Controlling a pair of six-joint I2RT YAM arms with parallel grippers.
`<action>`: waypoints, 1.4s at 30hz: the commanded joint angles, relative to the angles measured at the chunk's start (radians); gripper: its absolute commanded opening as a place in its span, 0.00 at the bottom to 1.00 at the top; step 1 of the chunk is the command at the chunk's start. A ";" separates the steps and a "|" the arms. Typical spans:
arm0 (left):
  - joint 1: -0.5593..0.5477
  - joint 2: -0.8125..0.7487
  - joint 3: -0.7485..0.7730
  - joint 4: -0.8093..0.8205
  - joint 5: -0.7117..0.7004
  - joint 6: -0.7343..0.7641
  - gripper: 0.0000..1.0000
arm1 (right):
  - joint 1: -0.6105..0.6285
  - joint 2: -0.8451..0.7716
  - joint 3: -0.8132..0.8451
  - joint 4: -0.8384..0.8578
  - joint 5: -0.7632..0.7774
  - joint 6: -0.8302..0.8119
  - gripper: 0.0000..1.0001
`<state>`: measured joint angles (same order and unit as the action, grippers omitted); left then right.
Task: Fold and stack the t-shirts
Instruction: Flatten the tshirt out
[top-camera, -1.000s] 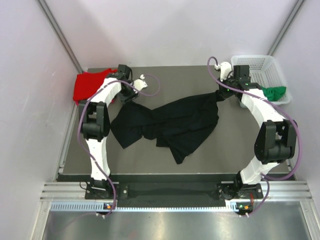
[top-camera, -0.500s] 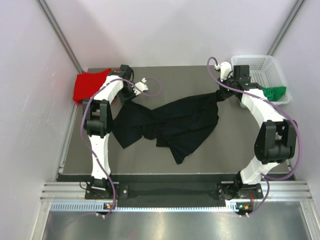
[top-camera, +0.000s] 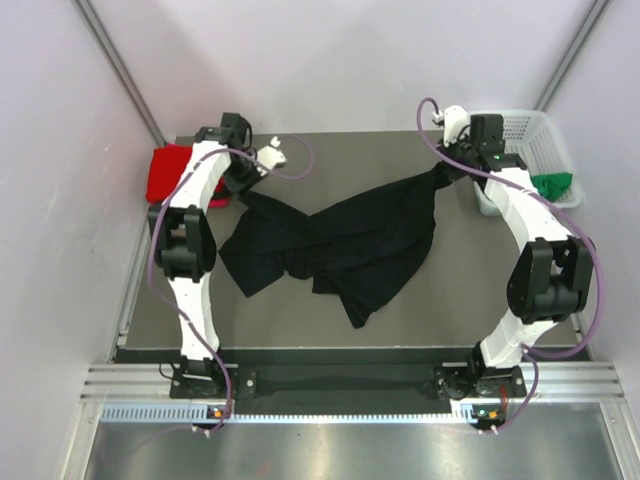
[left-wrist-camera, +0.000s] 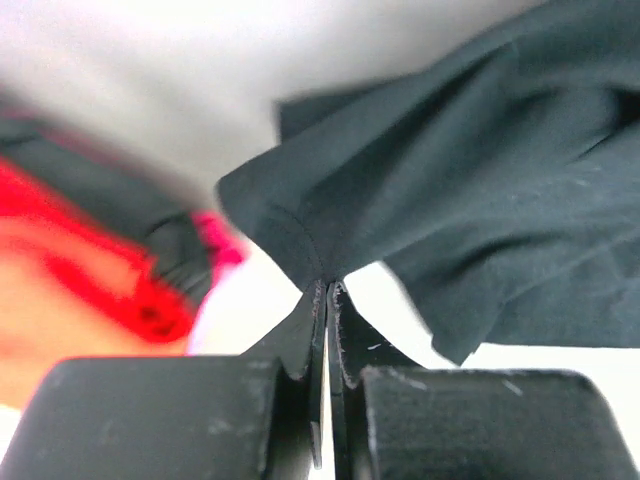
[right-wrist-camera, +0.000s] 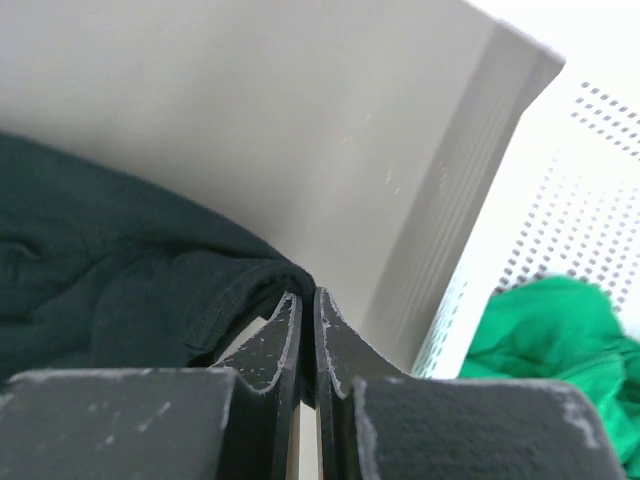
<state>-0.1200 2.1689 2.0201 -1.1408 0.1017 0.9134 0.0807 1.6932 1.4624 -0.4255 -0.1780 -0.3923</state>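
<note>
While both arms stretch to the back of the table (top-camera: 450, 290): each one has an end of the black t-shirt (top-camera: 350, 235) pinched, and the cloth spans the gap between them.
Left gripper (top-camera: 245, 186): far left, jaws closed hard on a corner of the black cloth. From the wrist camera you can see the two fingers pressed together with a hemmed fold nipped right at the tips.
Right gripper (top-camera: 440, 176): far right, jaws closed on the other end of the same shirt. Its wrist view shows a dark rolled edge caught between the tips, with no gap between them.
Black t-shirt: drawn out to a point at each gripper. The bulk lies rumpled and creased across the middle of the table, and one flap trails toward the near edge.
Red t-shirt (top-camera: 165, 176): folded flat at the far-left corner, just beside the left arm and partly hidden behind it. It is only a red blur in the left wrist view.
Green t-shirt (top-camera: 552, 184): crumpled inside the basket (top-camera: 520, 125), toward its near end.
Basket: white mesh, standing at the far-right corner just beside the right arm, well apart from the black shirt's bulk.
</note>
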 joint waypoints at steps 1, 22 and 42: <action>0.008 -0.225 0.057 0.032 0.056 -0.042 0.00 | -0.016 -0.059 0.095 0.059 0.015 0.023 0.00; 0.017 -0.857 -0.484 0.176 -0.036 -0.007 0.00 | -0.151 -0.333 -0.020 -0.056 -0.113 0.075 0.00; 0.017 -0.657 -0.459 0.417 -0.041 -0.243 0.24 | -0.147 0.358 0.562 0.068 -0.256 0.122 0.01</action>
<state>-0.1062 1.5040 1.4731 -0.7727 -0.0467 0.7441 -0.0616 2.0361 1.9141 -0.4797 -0.3855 -0.3092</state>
